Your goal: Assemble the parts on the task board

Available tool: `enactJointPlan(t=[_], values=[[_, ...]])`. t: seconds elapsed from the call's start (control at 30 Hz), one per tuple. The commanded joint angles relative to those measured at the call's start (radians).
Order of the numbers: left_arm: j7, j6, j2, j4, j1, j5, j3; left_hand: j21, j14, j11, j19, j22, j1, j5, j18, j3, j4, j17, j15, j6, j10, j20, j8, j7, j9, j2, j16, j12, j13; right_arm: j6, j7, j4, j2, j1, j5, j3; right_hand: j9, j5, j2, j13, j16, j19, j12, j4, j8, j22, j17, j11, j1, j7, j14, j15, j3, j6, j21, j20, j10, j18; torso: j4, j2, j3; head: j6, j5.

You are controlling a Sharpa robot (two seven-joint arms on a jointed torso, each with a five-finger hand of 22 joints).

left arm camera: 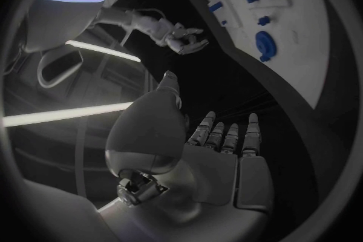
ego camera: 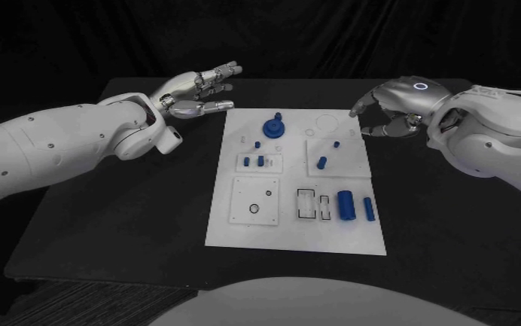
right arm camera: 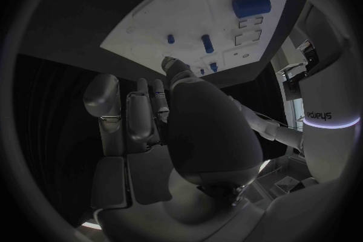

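The left hand point(ego camera: 199, 91) hangs wide and holds nothing at the board's point(ego camera: 245, 232) upper left. The right hand point(ego camera: 393, 111) is at its upper right, fingers apart, holding nothing. Blue parts point(ego camera: 345, 205) sit on the board.

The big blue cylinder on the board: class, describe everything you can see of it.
The big blue cylinder is a stubby, matte, plastic-looking piece lying on its side on the white board, near the board's front right corner. A slimmer blue cylinder lies parallel on its right, apart from it. Neither hand touches it.

Bare black table point(ego camera: 120, 213) lies open on both sides of the task board point(ego camera: 293, 239), where blue parts point(ego camera: 345, 205) stand.
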Motion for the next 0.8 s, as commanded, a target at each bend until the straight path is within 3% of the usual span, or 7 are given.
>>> enactJointPlan(t=[0.03,0.07,0.1,0.23,0.3,0.5,0.8], values=[[0.091,0.141,-0.001,0.018,-0.01,0.343,0.001,-0.004,-0.002,0.0,-0.007,-0.017,-0.003,0.007,0.019,-0.005,-0.001,-0.002,-0.004,-0.004,-0.009,-0.001,-0.004,0.003,-0.001,0.018,-0.004,-0.005,-0.002,0.086,0.005,-0.009,0.002,-0.02,-0.099,0.0,-0.004,-0.068,0.002,-0.016,-0.003,0.003,-0.005,-0.007,-0.012,0.119,0.001,-0.001,0.011,0.0,-0.005,-0.002,-0.005,0.013,-0.001,0.0,0.017,0.004,0.0118,0.002,-0.0073,0.0,-0.024],[0.094,0.15,-0.003,0.025,-0.015,0.358,0.001,-0.004,-0.002,-0.004,-0.008,-0.026,-0.002,0.003,0.022,-0.009,-0.001,-0.002,-0.01,-0.003,-0.009,-0.003,-0.004,-0.002,0.0,0.02,-0.004,-0.005,-0.002,0.087,0.008,-0.012,0.003,-0.024,-0.103,0.0,-0.005,-0.101,0.004,-0.021,-0.001,0.004,-0.005,-0.006,-0.015,0.12,0.002,-0.001,0.012,0.001,-0.004,-0.002,-0.005,0.016,0.0,0.0,0.021,0.004,0.0131,0.002,-0.008,0.0,-0.029],[0.095,0.158,-0.005,0.031,-0.018,0.367,0.001,-0.004,-0.002,-0.005,-0.008,-0.029,-0.002,0.001,0.023,-0.01,-0.001,-0.002,-0.011,-0.004,-0.01,-0.003,-0.004,-0.004,-0.001,0.02,-0.004,-0.005,-0.002,0.086,0.013,-0.015,0.005,-0.03,-0.11,0.0,-0.007,-0.222,-0.001,-0.03,0.003,0.008,-0.006,0.003,-0.02,0.122,0.006,-0.001,0.011,0.002,0.0,-0.003,0.012,0.026,0.006,-0.001,0.032,0.002,0.0157,0.002,-0.0093,0.0,-0.037],[0.093,0.186,-0.01,0.054,-0.028,0.392,0.001,-0.004,-0.002,-0.002,-0.006,-0.047,-0.038,-0.041,0.025,-0.026,-0.001,-0.002,-0.011,0.011,-0.012,-0.005,-0.002,-0.007,0.001,0.025,-0.004,-0.005,-0.002,0.077,0.026,-0.03,0.015,-0.046,-0.136,0.0,-0.005,-0.306,-0.029,-0.045,0.023,0.03,0.003,0.037,-0.028,0.132,0.027,-0.004,-0.024,0.001,0.015,-0.004,0.027,0.047,0.041,-0.002,0.065,-0.004,0.0258,0.002,-0.0183,0.0,-0.055],[0.089,0.194,-0.012,0.06,-0.03,0.397,0.001,-0.003,-0.002,-0.002,-0.006,-0.05,-0.036,-0.038,0.025,-0.023,-0.002,-0.002,-0.009,0.015,-0.013,-0.003,-0.001,-0.003,0.002,0.032,-0.004,-0.006,-0.003,0.074,0.028,-0.036,0.02,-0.05,-0.141,0.0,-0.005,-0.3,-0.029,-0.047,0.022,0.03,0.003,0.038,-0.03,0.132,0.025,-0.006,-0.022,0.0,0.015,-0.006,0.032,0.048,0.041,-0.003,0.071,-0.004,0.0298,0.002,-0.0223,0.0,-0.06],[0.08,0.209,-0.022,0.082,-0.035,0.405,0.001,-0.003,-0.002,0.009,-0.002,-0.059,-0.031,-0.035,0.024,-0.027,-0.003,-0.002,0.007,0.029,-0.013,0.014,0.001,0.012,0.003,0.049,-0.004,-0.006,-0.003,0.057,0.045,-0.063,0.046,-0.067,-0.15,0.0,-0.004,-0.026,-0.039,-0.088,0.024,0.037,-0.017,0.011,-0.05,0.135,0.025,-0.003,0.019,0.015,0.018,-0.007,0.116,0.075,0.046,-0.007,0.112,-0.005,0.0464,0.0,-0.0408,0.0,-0.082],[0.063,0.224,-0.032,0.1,-0.037,0.407,0.001,-0.002,-0.002,0.021,0.002,-0.073,-0.007,-0.007,0.025,-0.037,-0.004,-0.002,0.02,0.031,-0.009,0.027,0.0,0.02,0.003,0.074,-0.004,-0.005,-0.002,0.005,0.069,-0.096,0.082,-0.084,-0.152,0.0,-0.006,-0.055,-0.053,-0.115,0.033,0.045,-0.025,0.019,-0.071,0.138,0.034,0.0,-0.008,0.047,0.025,-0.006,0.167,0.075,0.059,-0.006,0.182,-0.008,0.0591,-0.004,-0.0549,0.0,-0.096]])
